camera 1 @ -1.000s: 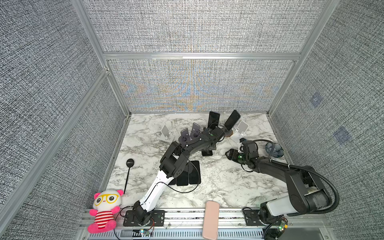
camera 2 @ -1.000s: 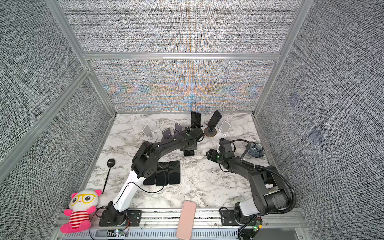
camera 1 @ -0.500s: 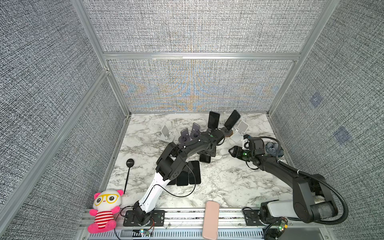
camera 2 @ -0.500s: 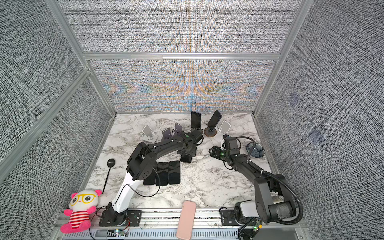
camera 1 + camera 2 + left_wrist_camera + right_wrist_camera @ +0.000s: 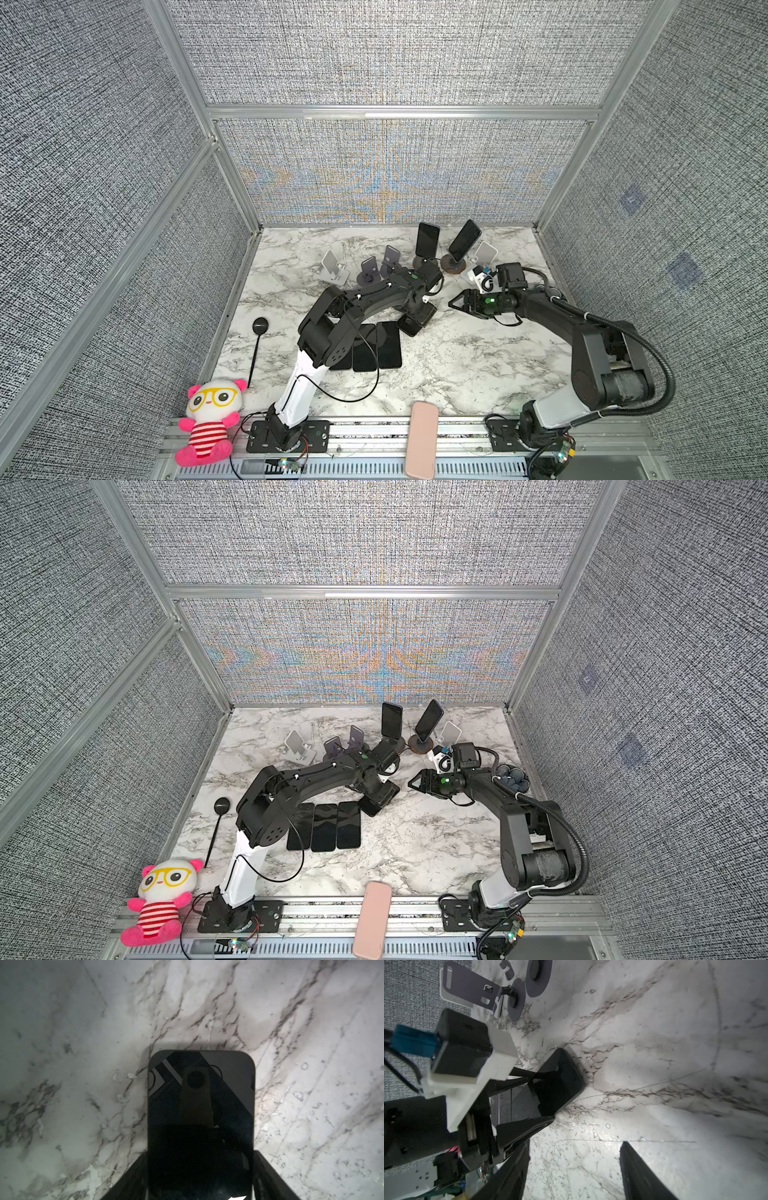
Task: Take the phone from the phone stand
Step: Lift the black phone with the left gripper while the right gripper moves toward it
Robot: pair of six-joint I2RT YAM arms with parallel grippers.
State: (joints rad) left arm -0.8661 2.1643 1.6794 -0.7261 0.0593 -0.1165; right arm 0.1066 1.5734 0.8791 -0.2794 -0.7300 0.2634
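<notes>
While in left claw [image 5: 200,1159], glossy black rounded-corner phone [image 5: 200,1105]

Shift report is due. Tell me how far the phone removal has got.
Done: three phones lie flat in a row on the marble table. In hand: the left end effector grips a fourth phone low over the table beside that row. Left: an upright phone and a tilted phone at the back sit on their stands. The right end effector is open and empty.
</notes>
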